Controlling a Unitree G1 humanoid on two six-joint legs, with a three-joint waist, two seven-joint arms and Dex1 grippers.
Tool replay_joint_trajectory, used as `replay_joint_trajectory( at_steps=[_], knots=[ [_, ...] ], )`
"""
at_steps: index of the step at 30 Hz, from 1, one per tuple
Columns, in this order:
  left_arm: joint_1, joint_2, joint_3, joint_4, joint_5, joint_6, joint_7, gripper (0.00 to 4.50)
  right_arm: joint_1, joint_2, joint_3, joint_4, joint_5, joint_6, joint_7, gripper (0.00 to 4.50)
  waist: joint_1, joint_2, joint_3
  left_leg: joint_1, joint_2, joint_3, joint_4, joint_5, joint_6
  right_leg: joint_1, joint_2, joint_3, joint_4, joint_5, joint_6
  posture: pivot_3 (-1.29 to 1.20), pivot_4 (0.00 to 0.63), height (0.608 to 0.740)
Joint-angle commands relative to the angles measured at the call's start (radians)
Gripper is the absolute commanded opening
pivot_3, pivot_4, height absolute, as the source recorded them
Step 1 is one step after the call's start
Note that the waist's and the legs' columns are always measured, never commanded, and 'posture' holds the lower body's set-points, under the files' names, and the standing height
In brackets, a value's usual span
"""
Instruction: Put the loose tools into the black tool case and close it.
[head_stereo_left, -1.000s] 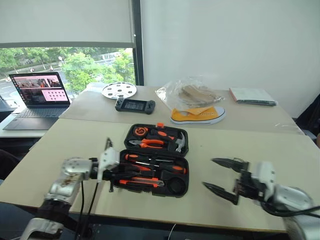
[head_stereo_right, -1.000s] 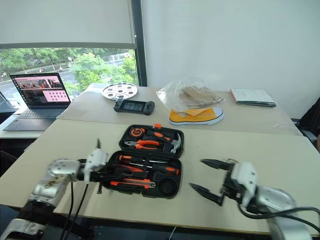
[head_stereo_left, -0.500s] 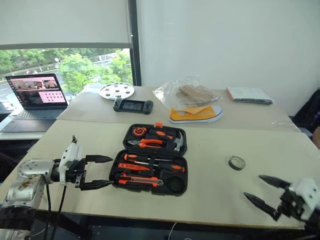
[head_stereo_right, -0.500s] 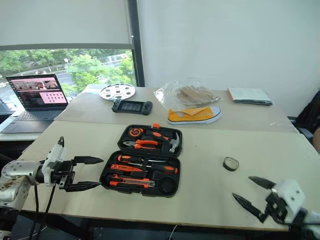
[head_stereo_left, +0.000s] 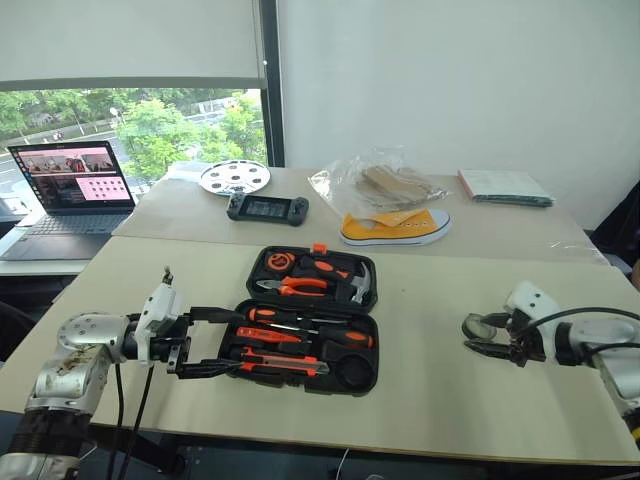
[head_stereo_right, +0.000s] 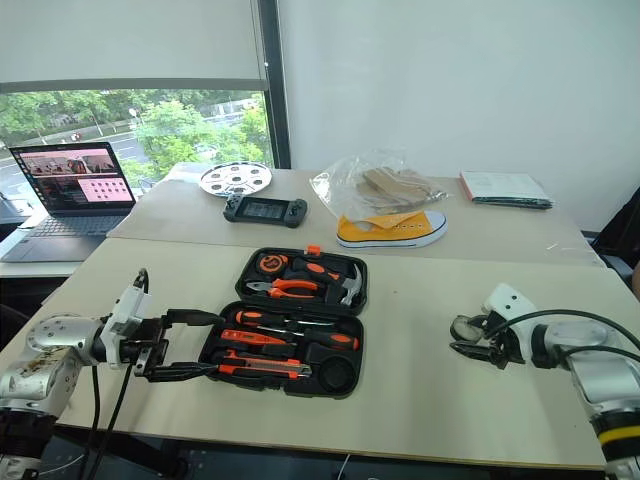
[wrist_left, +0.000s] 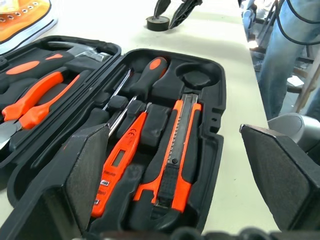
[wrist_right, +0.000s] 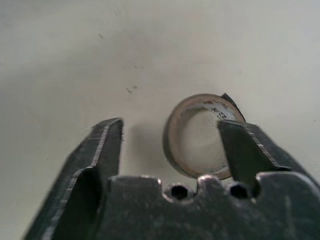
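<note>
Right gripper (wrist_right: 170, 150), fingers half-spread astride the tape roll (wrist_right: 200, 135) on the surface right of the black tool case (head_stereo_left: 305, 320). Left gripper (head_stereo_left: 205, 340) spread, empty. One finger sits inside the ring: your closing pinch may flick it away.

Matt black moulded-plastic case (head_stereo_left: 310, 320) holding glossy orange plastic handles, thin bright steel shafts (wrist_left: 116, 102) and a steel-bladed knife (wrist_left: 176, 150); tape roll (wrist_right: 200, 135) dark outside, pale papery core; table (head_stereo_left: 430, 390) smooth matt beige; dull black gripper fingers (wrist_right: 100, 150), scuffed edges.
</note>
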Motion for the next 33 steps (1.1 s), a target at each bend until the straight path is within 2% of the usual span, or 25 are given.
replay_joint_trajectory(
  at_steps=[1,6,10,12,16,19,25,33],
  knots=[
    [-0.001,0.002,0.032,-0.050,-0.029,-0.003,0.008,4.50,-0.064,0.004,0.038,0.049,-0.041,-0.029,0.039,1.83,-0.002,0.000,0.000,0.000,0.000,0.000,0.000,0.000,0.000,0.000,0.000,0.000,0.000,0.000,0.000,0.00,0.150,0.740],
    [-0.002,-0.009,0.033,-0.062,-0.039,-0.003,0.012,4.50,-0.093,-0.008,0.035,0.038,-0.035,-0.049,0.098,0.03,-0.003,0.001,0.000,0.000,0.000,0.000,0.000,0.000,0.000,0.000,0.000,0.000,0.001,0.000,0.000,0.00,0.150,0.740],
    [0.015,-0.014,0.030,-0.074,-0.045,-0.001,0.012,4.50,-0.082,0.006,0.001,-0.113,0.093,-0.068,0.246,0.01,-0.005,0.001,0.001,0.001,0.000,0.000,0.001,0.000,0.000,0.001,0.000,0.000,0.001,0.000,0.001,0.00,0.150,0.740],
    [0.028,-0.016,0.030,-0.073,-0.045,-0.004,0.011,4.50,-0.077,0.027,0.017,-0.297,0.200,0.010,0.308,0.01,-0.012,0.003,0.002,0.001,0.000,0.000,0.001,0.000,-0.001,0.000,0.000,0.000,0.002,0.000,0.001,0.00,0.150,0.740],
    [0.055,-0.021,0.028,-0.069,-0.036,-0.013,0.014,4.50,-0.092,0.118,0.115,-0.587,0.328,0.225,0.260,0.01,-0.017,0.003,0.002,0.002,0.003,-0.001,0.001,0.001,-0.003,0.001,0.000,0.000,0.002,0.000,0.000,0.00,0.150,0.740],
    [0.078,-0.023,0.025,-0.072,-0.029,-0.020,0.015,4.50,-0.093,0.179,0.206,-0.664,0.293,0.295,0.198,0.01,-0.014,0.003,0.002,0.002,0.003,-0.002,0.001,0.001,-0.003,0.001,0.000,-0.001,0.003,0.000,0.000,0.00,0.150,0.740],
    [0.104,-0.016,0.034,-0.083,-0.024,-0.027,0.022,4.50,-0.077,0.245,0.342,-0.654,0.172,0.312,0.101,0.01,0.004,0.002,0.002,0.000,0.000,-0.001,0.003,-0.001,0.000,0.000,-0.001,-0.002,0.003,0.000,0.000,0.00,0.150,0.740],
    [0.132,-0.007,0.052,-0.088,-0.022,-0.040,0.032,4.50,-0.089,0.180,0.436,-0.622,0.056,0.338,0.107,0.01,0.002,0.002,0.002,0.001,0.000,-0.001,0.003,-0.001,0.000,0.001,-0.001,-0.004,0.002,0.000,0.000,0.00,0.150,0.740]
  ],
)
